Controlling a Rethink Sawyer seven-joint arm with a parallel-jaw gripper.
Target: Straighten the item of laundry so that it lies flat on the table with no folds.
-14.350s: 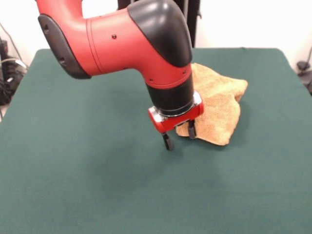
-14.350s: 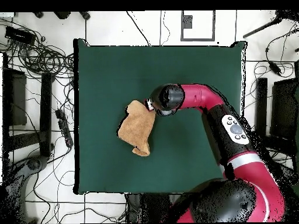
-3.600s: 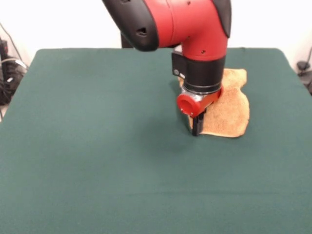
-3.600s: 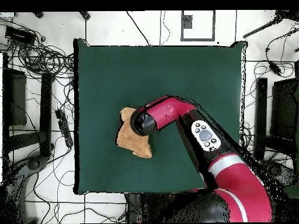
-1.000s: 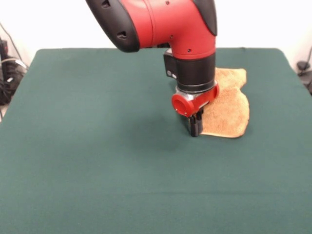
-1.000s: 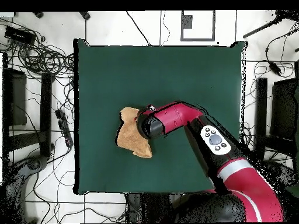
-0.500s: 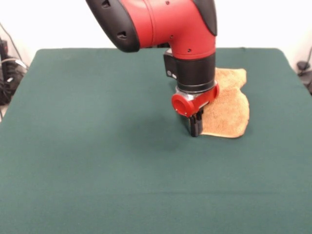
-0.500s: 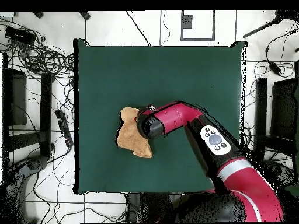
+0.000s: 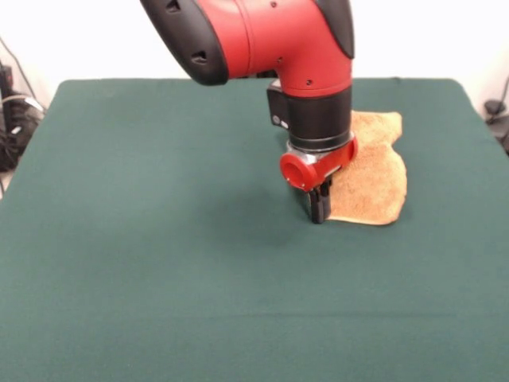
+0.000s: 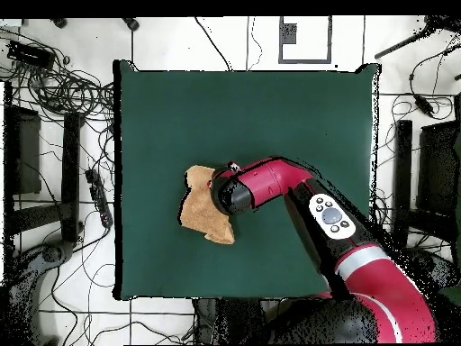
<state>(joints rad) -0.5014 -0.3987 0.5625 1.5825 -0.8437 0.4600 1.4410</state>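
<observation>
Front view shows my gripper (image 9: 319, 208) apparently pinched shut on the towel (image 9: 372, 177) edge beneath it. Next I'd lift and drag outward, unfolding it.

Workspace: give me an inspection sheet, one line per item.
Surface: dark green cloth-topped table, bare apart from the towel.
Job's things: golden-orange terry towel, irregular outline, not yet spread square.
Clutter: nothing seen on the table.
Gripper: red and black gripper down at the towel's edge, fingers together.
Cables: tangled black cables on the floor beside the table.
Surroundings: white tiled floor.
</observation>
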